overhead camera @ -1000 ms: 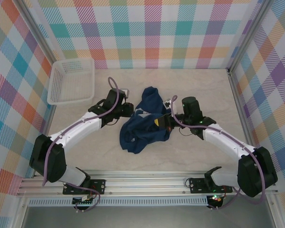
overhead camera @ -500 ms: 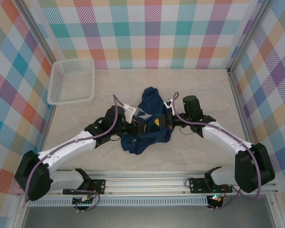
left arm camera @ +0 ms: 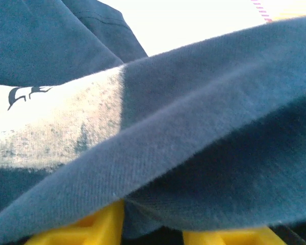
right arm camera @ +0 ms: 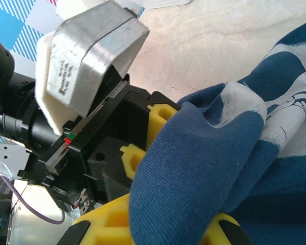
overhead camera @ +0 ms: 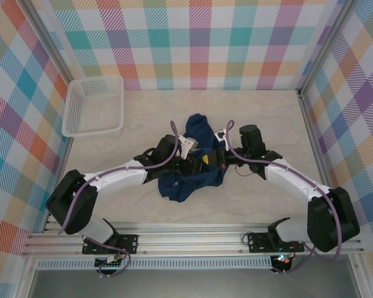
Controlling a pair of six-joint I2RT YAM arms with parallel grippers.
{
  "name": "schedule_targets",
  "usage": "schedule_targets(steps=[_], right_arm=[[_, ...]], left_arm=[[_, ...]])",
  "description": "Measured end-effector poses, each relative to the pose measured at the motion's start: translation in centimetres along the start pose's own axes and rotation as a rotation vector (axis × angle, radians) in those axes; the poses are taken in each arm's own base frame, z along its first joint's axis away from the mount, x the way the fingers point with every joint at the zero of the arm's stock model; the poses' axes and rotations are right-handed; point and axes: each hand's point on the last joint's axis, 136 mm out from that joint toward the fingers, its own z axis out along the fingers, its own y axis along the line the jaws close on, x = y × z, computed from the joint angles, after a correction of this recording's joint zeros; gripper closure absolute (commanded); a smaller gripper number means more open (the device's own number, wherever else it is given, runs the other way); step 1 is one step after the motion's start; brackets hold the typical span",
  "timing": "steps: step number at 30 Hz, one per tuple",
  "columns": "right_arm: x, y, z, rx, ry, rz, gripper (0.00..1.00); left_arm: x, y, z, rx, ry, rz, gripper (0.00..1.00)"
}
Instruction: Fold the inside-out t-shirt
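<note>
— Your right tool [right arm camera: 160, 227]?
— Clamped on a fold of the inside-out t-shirt [overhead camera: 189, 177], with my yellow fingers [right arm camera: 107, 219] on either side of the cloth.
— And the left tool [left arm camera: 153, 229]?
— It's pushed in under the shirt from the opposite side. Just parted, not gripping yet.
— Where's the shirt?
— Crumpled mid-desk [overhead camera: 255, 118] between my two tools, with one part trailing away from me. Beyond it, at the far left, sits a white basket [overhead camera: 93, 105].
</note>
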Motion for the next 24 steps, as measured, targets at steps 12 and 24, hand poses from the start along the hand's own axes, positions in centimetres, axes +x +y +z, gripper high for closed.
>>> schedule_targets(steps=[12,24], right_arm=[[-1.2,-2.9,-2.7,0.333,-0.053,-0.124,0.85],[-2.8,-0.1,-4.2,0.42,-0.127,-0.296,0.54]], left_arm=[[-4.5,-3.6,-6.2,0.102,-0.148,0.0,1.0],[-8.4,-6.0,-12.9,0.143,-0.271,-0.06,1.0]])
